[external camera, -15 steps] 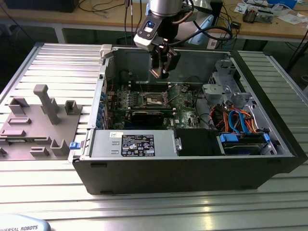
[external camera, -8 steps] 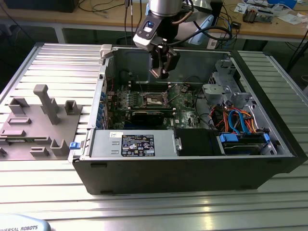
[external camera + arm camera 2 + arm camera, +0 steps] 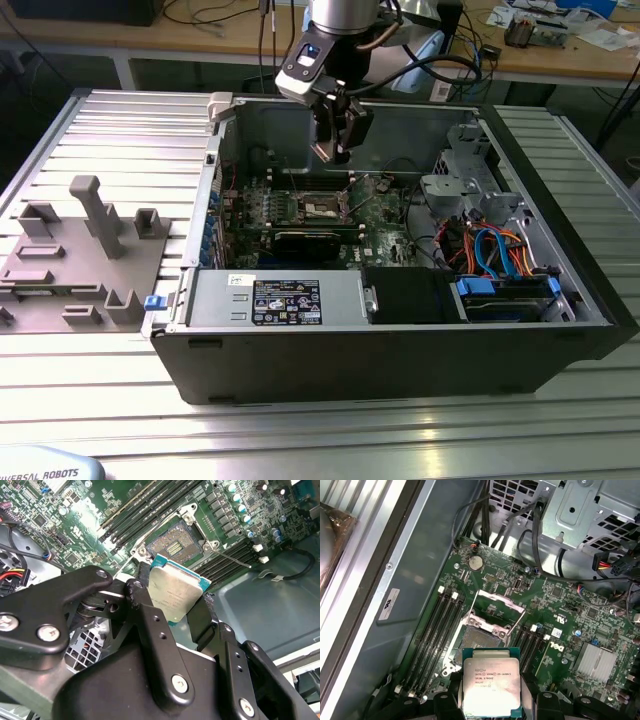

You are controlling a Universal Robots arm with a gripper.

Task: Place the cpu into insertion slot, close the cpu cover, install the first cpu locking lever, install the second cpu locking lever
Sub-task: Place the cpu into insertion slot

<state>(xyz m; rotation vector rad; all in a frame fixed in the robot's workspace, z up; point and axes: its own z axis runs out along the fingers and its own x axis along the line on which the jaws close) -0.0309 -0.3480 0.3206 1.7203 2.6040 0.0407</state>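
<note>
Gripper (image 3: 335,150) clenched on the cpu (image 3: 491,682); fingers (image 3: 144,594) pinch two opposite edges; cpu hangs above the insertion slot (image 3: 479,642), near it, not touching; slot bare, contacts showing in both wrist views; cpu cover (image 3: 495,611) swung open, standing up at one slot edge; long memory slots (image 3: 432,635) flank the slot on both sides; all inside open PC case (image 3: 400,340).

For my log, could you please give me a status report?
Gripper shut on the cpu, above the board. Insertion slot exposed, cpu cover raised. No obstruction seen.
</note>
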